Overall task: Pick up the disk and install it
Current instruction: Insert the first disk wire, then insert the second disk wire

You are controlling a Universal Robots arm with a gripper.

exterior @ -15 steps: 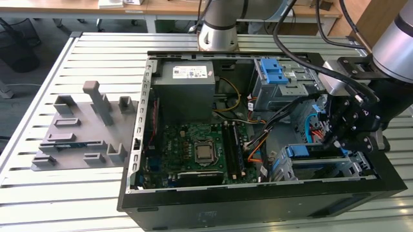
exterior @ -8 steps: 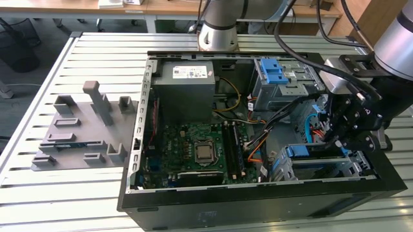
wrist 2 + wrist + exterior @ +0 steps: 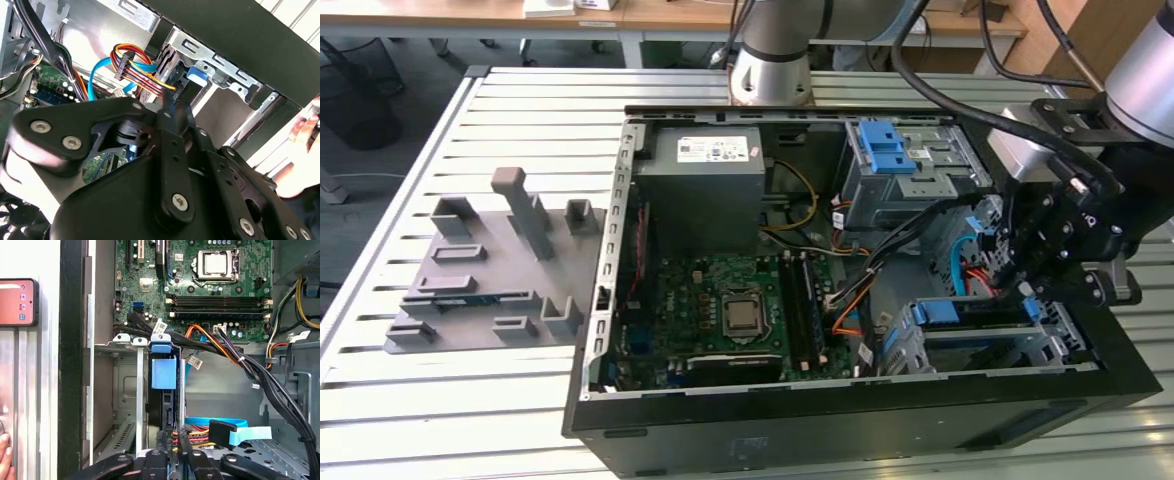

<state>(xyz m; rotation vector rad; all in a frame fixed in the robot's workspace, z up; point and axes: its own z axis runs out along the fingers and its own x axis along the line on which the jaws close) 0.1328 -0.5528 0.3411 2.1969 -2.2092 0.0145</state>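
The gripper [image 3: 1047, 270] hangs inside the open computer case [image 3: 854, 420], directly above the lower drive cage [image 3: 135, 390]. Its fingers are slightly parted. Just ahead of it, the disk [image 3: 164, 372] in its blue carrier sits upright in that cage, so this looks like the seating stage of installation. A clean finish calls for a straight push, clear of the orange and blue cables [image 3: 220, 432] beside it.

We see a matt black metal computer case [image 3: 854, 425] on a ribbed, satin grey metal table [image 3: 454, 420]. The bare silver sheet-metal drive cage [image 3: 125, 390] looks dull, its bright blue plastic tab [image 3: 164, 371] smooth. The black gripper [image 3: 172, 452] linkages look matt, with shiny steel screws [image 3: 180, 201].
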